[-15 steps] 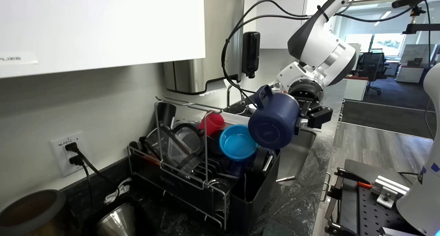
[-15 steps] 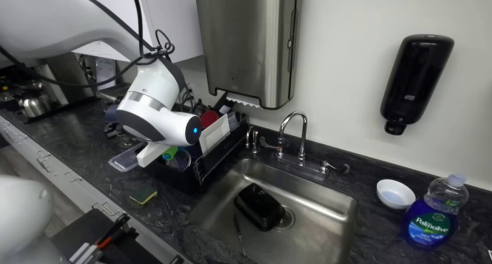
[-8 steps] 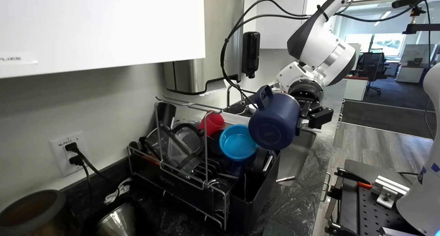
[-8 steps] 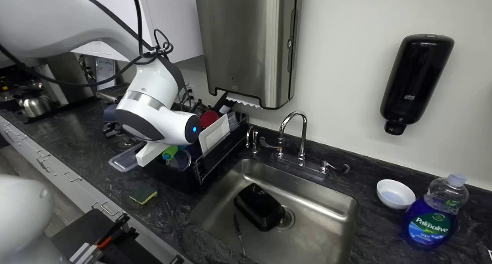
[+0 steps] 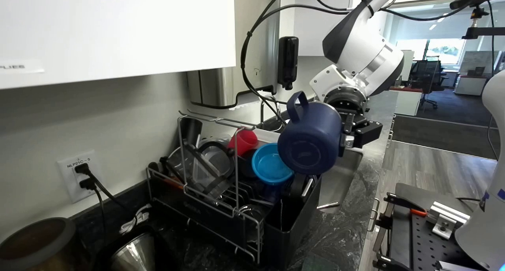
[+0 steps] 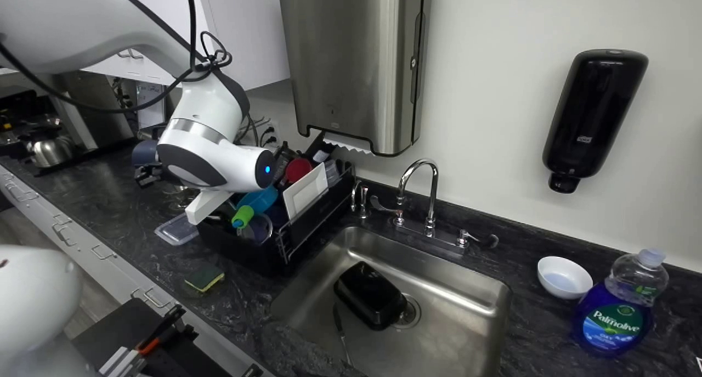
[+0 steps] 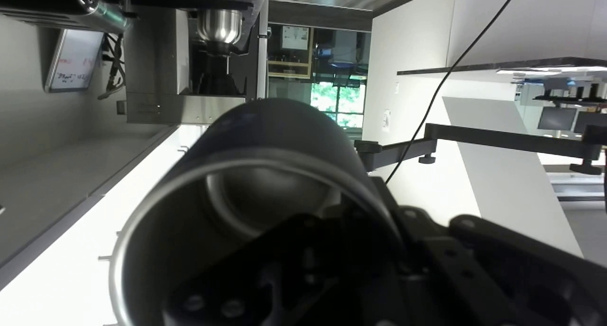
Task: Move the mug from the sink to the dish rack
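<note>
Dark marbled tabletop runs along a pale wall in both exterior views, with a steel dispenser at top centre and a soap dispenser at upper right of an exterior view. Low in that frame is the sink, its curved faucet standing behind it; a black dish and a knife lie in the basin. At lower right are a white bowl and a soap bottle; at lower left, a sponge.

Right of centre in an exterior view, the mug is held in the air, tipped on its side, base toward the camera, handle up and left. The pincer is clamped across its rim: in the wrist view one finger reaches inside the mouth, the other lies outside. Lower, around the centre of the frame, the rack holds a blue bowl and a red cup. The mug overlaps the blue bowl's edge in the frame; whether they touch, I cannot tell.
</note>
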Robot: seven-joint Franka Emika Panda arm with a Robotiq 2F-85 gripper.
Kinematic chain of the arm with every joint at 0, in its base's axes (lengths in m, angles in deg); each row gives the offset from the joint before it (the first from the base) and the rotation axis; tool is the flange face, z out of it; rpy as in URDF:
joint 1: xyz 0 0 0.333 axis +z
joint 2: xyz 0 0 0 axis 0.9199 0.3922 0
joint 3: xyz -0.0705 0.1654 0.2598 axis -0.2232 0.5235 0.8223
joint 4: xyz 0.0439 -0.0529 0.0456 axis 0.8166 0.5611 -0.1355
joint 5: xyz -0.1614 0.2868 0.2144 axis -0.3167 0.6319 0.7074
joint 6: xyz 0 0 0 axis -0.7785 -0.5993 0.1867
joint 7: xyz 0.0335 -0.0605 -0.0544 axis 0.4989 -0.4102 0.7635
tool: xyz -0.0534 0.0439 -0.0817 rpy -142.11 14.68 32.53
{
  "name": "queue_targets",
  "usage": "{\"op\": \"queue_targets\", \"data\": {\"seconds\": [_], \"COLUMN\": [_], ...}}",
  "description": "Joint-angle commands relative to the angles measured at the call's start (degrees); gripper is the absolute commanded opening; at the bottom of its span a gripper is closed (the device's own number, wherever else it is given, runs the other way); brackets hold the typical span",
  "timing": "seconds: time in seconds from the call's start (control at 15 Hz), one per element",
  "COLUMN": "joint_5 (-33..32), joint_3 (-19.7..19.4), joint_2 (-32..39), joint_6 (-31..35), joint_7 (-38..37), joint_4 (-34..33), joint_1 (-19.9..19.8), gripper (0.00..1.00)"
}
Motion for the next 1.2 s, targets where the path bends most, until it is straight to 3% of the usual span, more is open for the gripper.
{"op": "queue_targets", "data": {"seconds": [0.0,0.53,1.13], "joint_5": [3.01,2.8,3.62], "joint_3": [-0.14,-0.96,-0.95], "joint_2": [-0.9,0.88,5.19], "joint_6": [2.94,7.36,7.9], "joint_7": [0.0,0.0,0.0], "joint_4": [-1.41,-0.9,-1.5], "joint_1": [2.43,3.25,4.12], "gripper": [0.02,0.02,0.02]}}
